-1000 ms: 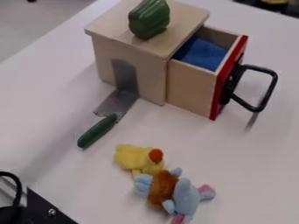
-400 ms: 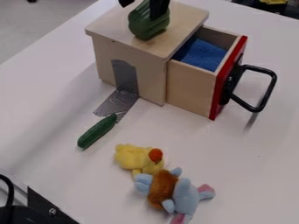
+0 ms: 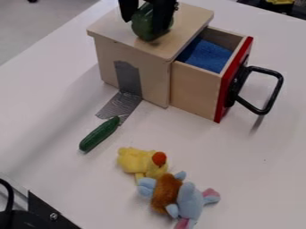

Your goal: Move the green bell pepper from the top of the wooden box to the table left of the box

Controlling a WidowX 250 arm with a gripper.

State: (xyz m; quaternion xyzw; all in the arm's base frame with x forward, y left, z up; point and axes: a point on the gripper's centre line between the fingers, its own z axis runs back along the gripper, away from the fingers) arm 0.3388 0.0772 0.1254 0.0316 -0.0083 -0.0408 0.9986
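Risk, as you'd have judged it: an uneven push could have rolled the rounded green pepper (image 3: pixel 142 25) leftward off the wooden box (image 3: pixel 109 30), where it sat back from the top's front edge, or right, into the open drawer (image 3: pixel 194 91). Your gripper (image 3: pixel 143 27) stood open, fingers straddling the pepper; contact unclear.

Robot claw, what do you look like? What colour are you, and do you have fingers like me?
The claw is black, and it has just two fingers, not five like yours. They look like long, dark, flattish strips that go down side by side. One has a small knobbly bit high on its edge. They're too dark to make out any markings.
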